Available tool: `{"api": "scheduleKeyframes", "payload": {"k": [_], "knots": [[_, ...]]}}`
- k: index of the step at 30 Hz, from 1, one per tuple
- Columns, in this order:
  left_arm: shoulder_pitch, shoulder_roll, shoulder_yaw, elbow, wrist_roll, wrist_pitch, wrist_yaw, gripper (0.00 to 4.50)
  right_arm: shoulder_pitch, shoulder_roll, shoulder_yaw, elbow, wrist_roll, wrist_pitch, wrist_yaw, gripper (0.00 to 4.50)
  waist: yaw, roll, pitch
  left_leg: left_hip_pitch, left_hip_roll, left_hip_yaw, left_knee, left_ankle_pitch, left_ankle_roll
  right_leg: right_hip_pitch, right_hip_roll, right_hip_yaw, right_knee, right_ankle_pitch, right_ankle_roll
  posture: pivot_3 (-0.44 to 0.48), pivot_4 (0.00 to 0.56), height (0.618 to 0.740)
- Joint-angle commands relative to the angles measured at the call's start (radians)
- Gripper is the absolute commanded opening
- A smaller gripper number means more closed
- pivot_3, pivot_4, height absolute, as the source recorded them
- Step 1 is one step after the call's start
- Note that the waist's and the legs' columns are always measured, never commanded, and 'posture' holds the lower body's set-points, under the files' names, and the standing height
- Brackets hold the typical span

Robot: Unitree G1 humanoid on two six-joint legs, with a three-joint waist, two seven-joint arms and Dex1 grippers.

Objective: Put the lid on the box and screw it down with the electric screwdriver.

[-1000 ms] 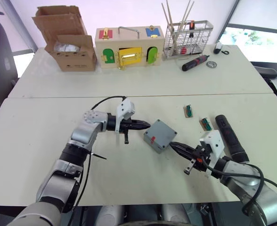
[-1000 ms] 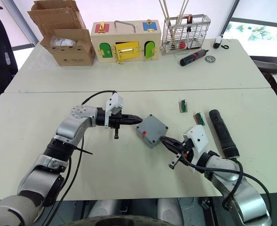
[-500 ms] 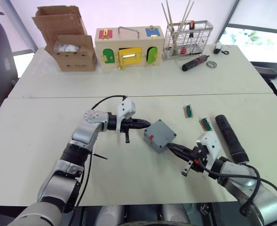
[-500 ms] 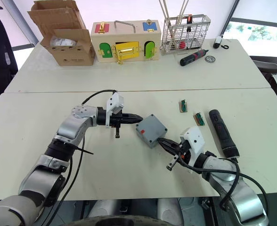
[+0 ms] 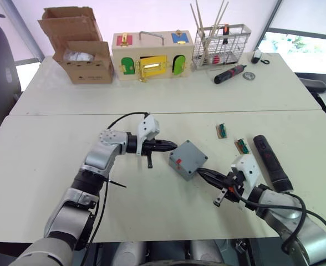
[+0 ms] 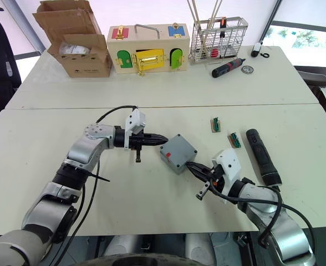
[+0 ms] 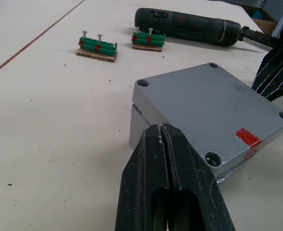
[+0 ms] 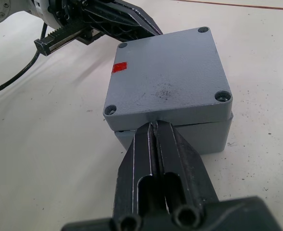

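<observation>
- The box sits near the middle of the front tabletop, turned so its corners, not its sides, face the robot.
- The lid lies flat on the box, corner screw holes showing, a red mark near one corner; its edges sit slightly off the box walls.
- The left gripper has its two fingers pressed together, holding nothing, its tip at the box's far-left side.
- The right gripper is likewise closed and empty, its tip against the box's near-right side just under the lid rim.
- The two grippers point at each other across the box, which lies between them.
- The screwdriver lies flat to the right of the box, well apart from it, its long axis running away from the robot.
- Two green screw holders lie between the box and the screwdriver.
- Left of and in front of the box the tabletop is bare; behind it a seam runs across to the rear table.
</observation>
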Motion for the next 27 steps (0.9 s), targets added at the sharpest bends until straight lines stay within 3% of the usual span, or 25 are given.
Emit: {"api": "scheduleKeyframes", "payload": {"k": [1,27], "knots": [[0.009,-0.014,-0.028,-0.041,-0.013,-0.006,-0.025,0.00,-0.019,0.013,-0.017,-0.010,0.002,-0.033,-0.008,0.04,0.000,0.000,0.000,0.000,0.000,0.000,0.000,0.000,0.000,0.000,0.000,0.000,0.000,0.000,0.000,0.000,0.150,0.737],[0.027,-0.014,-0.040,-0.068,-0.016,0.007,-0.034,0.00,-0.008,0.017,0.001,-0.023,0.004,-0.024,-0.008,0.04,0.000,0.000,0.000,0.000,0.000,0.000,0.000,0.000,0.000,0.000,0.000,0.000,0.000,0.000,0.000,0.000,0.150,0.737]]}}
